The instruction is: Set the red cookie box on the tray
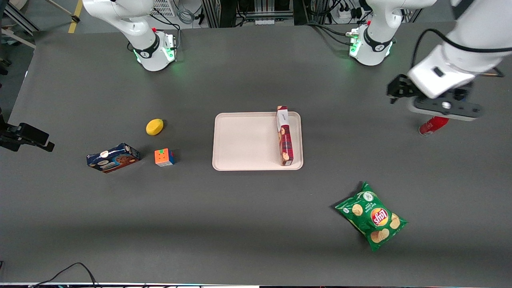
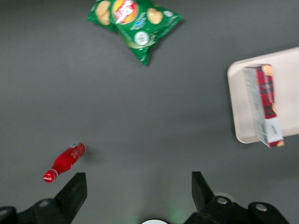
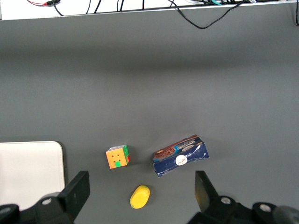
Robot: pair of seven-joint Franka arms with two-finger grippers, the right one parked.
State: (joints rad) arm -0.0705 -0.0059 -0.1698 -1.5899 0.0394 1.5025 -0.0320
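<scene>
The red cookie box stands on its long narrow edge on the pinkish-beige tray, along the tray's rim toward the working arm's end. Both show in the left wrist view, the box on the tray. My left gripper hangs high above the table toward the working arm's end, well away from the tray, over a red bottle. Its fingers are open and empty in the wrist view, with bare table between them.
A green chips bag lies nearer the front camera than the gripper. A yellow lemon, a colour cube and a dark blue cookie box lie toward the parked arm's end. The red bottle stands upright.
</scene>
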